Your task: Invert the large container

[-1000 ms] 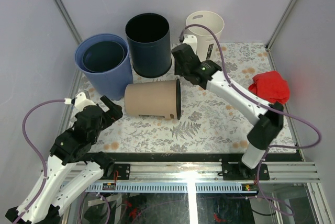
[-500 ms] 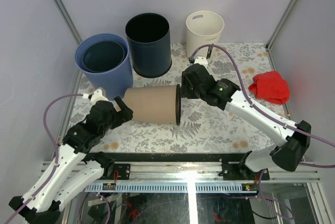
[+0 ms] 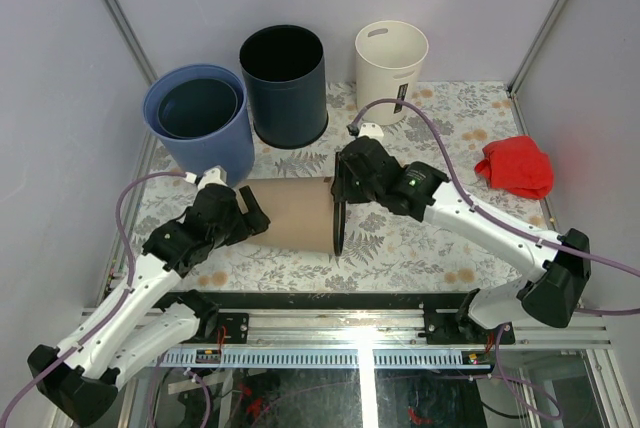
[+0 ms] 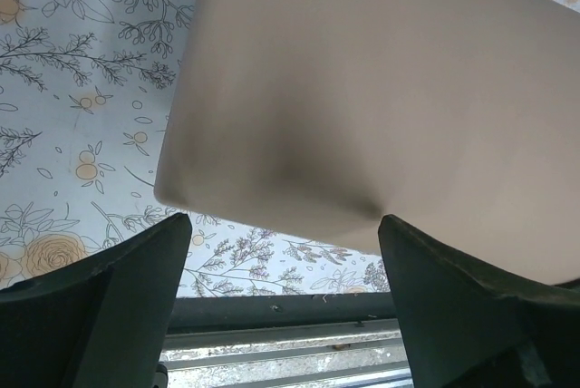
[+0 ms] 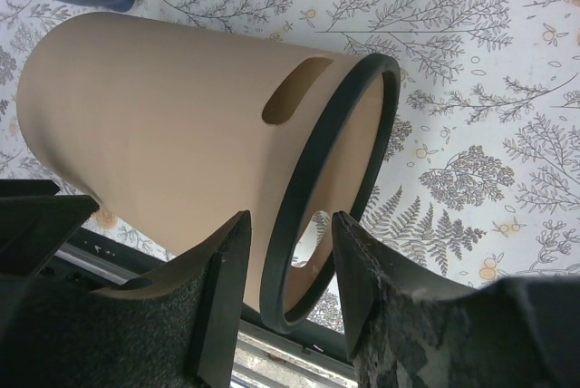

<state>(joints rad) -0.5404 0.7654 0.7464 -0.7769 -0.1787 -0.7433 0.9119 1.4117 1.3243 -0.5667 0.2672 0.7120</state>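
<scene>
Container (image 3: pixel 290 213) lies on its side by the tabletop's (image 3: pixel 420 248) near edge, axis left-right, rim (image 5: pixel 362 98) between the half-open jaws of the right gripper (image 5: pixel 290 216), base (image 4: pixel 272 170) between the wide-open jaws of the left gripper (image 4: pixel 285 225), neither clamped.

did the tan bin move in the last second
Yes. The tan bin has slid toward the near edge of the table, opening a wider gap between it and the dark bin behind it.
</scene>
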